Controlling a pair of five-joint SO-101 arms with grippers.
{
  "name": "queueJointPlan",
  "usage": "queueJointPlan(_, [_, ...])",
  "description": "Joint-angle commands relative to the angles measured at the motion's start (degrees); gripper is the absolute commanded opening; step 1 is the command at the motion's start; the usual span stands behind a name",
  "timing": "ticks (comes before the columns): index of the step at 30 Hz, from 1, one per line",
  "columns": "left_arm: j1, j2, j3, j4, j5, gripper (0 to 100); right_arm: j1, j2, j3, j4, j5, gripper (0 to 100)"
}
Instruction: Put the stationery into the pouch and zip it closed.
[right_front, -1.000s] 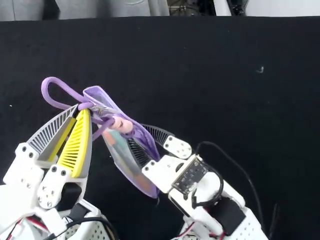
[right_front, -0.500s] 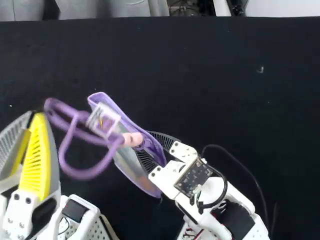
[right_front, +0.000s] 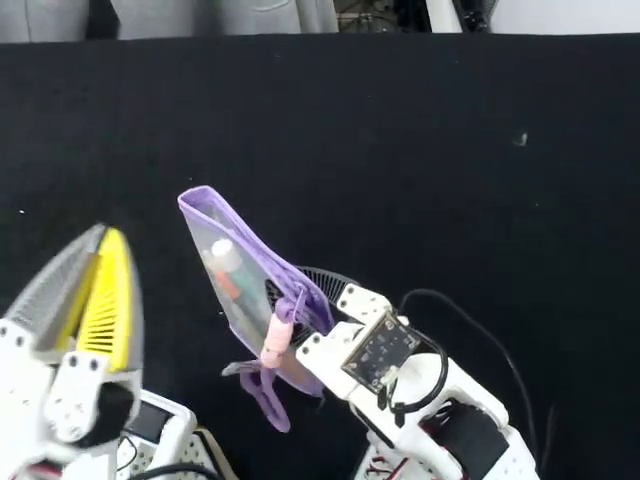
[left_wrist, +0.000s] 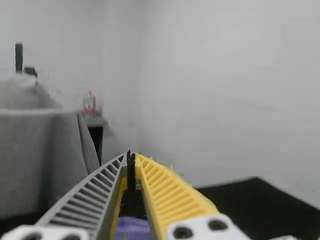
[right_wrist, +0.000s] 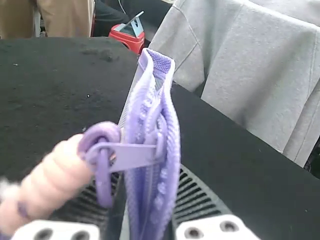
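Observation:
My right gripper (right_front: 292, 305) is shut on the lower end of a purple pouch (right_front: 228, 258) with a clear side, and holds it edge-up above the black table (right_front: 430, 150). Stationery (right_front: 224, 258) shows through the clear side. The zipper pull (right_wrist: 131, 153) with its pink bead (right_front: 274, 336) sits close to my right gripper (right_wrist: 148, 202), and the purple strap (right_front: 262, 396) hangs limp below it. To the pouch's left, my left gripper (right_front: 106, 234) is shut on nothing. In the left wrist view, the left gripper (left_wrist: 130, 156) points up at a white wall.
The black table stretches bare to the far and right sides. A cable (right_front: 470, 330) loops off the right arm's body. Grey cloth (right_wrist: 250, 65) lies beyond the table's far edge, with a red object (right_wrist: 127, 35) next to it.
The left gripper let go of the strap loop and drew back to the left. The strap dropped and now hangs under the pouch, and the zipper pull has slid down toward the right gripper.

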Motion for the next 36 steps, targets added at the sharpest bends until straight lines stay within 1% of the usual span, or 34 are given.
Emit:
queueJointPlan(1, [6.02, 0.26, -1.89, 13.89, 0.97, 10, 0.7, 0.92, 0.57, 2.37, 1.05, 1.1])
queueJointPlan(3, [12.88, 0.26, -1.71, 21.63, 1.14, 16, 0.7, 0.92, 0.57, 2.37, 1.05, 1.1])
queueJointPlan(5, [18.86, 0.18, -1.98, 27.6, 2.37, 19, 0.7, 0.92, 0.57, 2.37, 1.05, 1.1])
queueJointPlan(7, [21.41, 0.18, -4.88, 29.01, 2.99, 19, 0.7, 0.92, 0.57, 2.37, 1.05, 1.1])
queueJointPlan(9, [22.99, 0.7, -7.25, 32.53, 2.99, 19, 0.7, 0.92, 0.57, 2.29, 1.05, 1.1])
queueJointPlan(11, [26.07, 0.7, -7.16, 34.02, 2.64, 19, 0.7, 0.92, 0.57, 2.29, 1.05, 1.1])
queueJointPlan(14, [30.73, 0.26, -5.58, 37.63, -3.08, 19, 0.79, 0.92, 0.57, 2.29, 1.05, 1.1])
queueJointPlan(18, [31.25, 0.18, -0.92, 37.54, -8.53, 19, 4.04, 0.92, -0.13, 0.62, 1.67, 1.1])
queueJointPlan(21, [31.25, 0.18, 4.0, 37.36, -10.81, 19, 6.68, 1.01, -1.71, -1.58, 1.85, 1.1])
queueJointPlan(25, [31.25, 0.18, 7.43, 37.36, -13.98, 19, 6.68, 1.01, -2.51, -1.76, 1.76, 1.1])
queueJointPlan(29, [31.16, 0.09, 11.65, 37.19, -14.42, 19, 6.68, 1.01, -1.1, -1.76, 1.76, 1.1])
queueJointPlan(33, [31.08, 0.0, 12.7, 35.25, -14.51, 19, 6.68, 1.01, 0.57, -1.76, 1.76, 1.1])
queueJointPlan(36, [30.99, -1.32, 15.78, 31.3, -14.51, 19, 6.68, 1.01, 0.31, -1.76, 1.76, 1.1])
